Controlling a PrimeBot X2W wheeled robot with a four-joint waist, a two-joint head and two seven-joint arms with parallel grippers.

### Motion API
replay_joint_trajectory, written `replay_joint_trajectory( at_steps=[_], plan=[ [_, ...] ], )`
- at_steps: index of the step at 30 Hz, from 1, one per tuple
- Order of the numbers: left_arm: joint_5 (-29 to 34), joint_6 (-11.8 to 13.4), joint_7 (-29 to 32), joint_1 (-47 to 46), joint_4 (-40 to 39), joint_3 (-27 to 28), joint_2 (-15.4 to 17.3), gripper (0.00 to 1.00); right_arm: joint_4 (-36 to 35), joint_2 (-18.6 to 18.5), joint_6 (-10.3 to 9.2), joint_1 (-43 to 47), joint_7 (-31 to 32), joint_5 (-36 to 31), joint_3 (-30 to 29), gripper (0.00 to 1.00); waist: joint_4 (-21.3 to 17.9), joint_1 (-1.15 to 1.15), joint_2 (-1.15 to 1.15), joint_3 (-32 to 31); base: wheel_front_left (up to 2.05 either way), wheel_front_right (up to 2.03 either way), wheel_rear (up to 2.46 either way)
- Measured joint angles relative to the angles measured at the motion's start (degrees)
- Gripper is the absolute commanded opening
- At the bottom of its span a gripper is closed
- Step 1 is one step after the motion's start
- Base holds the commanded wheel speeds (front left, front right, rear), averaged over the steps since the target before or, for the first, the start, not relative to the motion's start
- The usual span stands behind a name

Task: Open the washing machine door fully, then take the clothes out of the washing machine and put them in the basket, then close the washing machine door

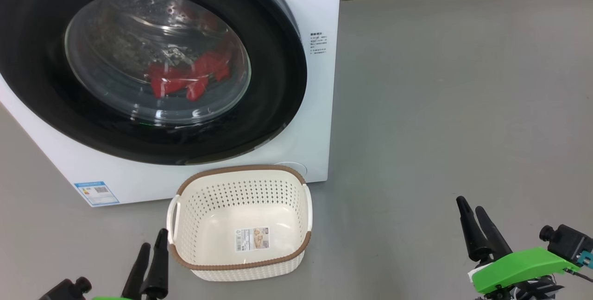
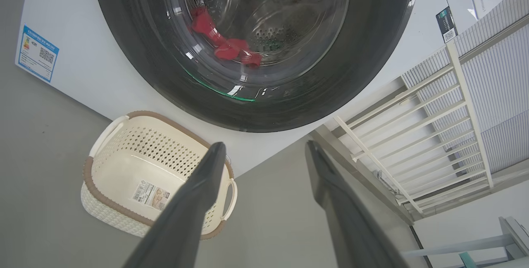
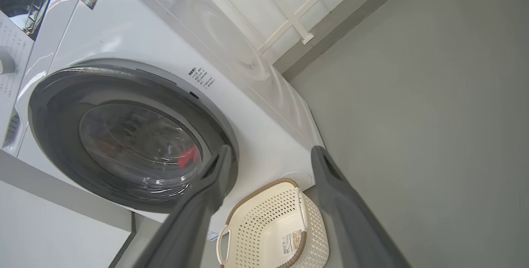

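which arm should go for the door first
Probably right: the right fingers, open, lie well to the right of the washing machine door, over bare grey floor; the left fingers sit beside the basket.

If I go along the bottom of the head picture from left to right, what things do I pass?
left gripper → basket → right gripper
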Motion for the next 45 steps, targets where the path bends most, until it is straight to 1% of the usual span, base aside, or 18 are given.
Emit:
replay_joint_trajectory(
  at_steps=[19, 45],
  plan=[
    [12.9, 0.0, -3.1, -1.1, -0.6, 0.0, 0.5, 1.00, -0.5, -1.5, 0.00, -1.0, -3.0, -11.8, 2.6, 1.00, -0.2, 0.00, 0.00, 0.3, 0.00, 0.00, 0.00],
    [28.7, -0.1, -7.3, -2.5, -0.6, -0.5, 1.1, 1.00, -1.4, -2.9, 0.00, -2.2, -7.5, -27.9, 5.2, 1.00, -0.5, 0.00, 0.00, 0.1, 0.00, 0.00, 0.00]
  ],
)
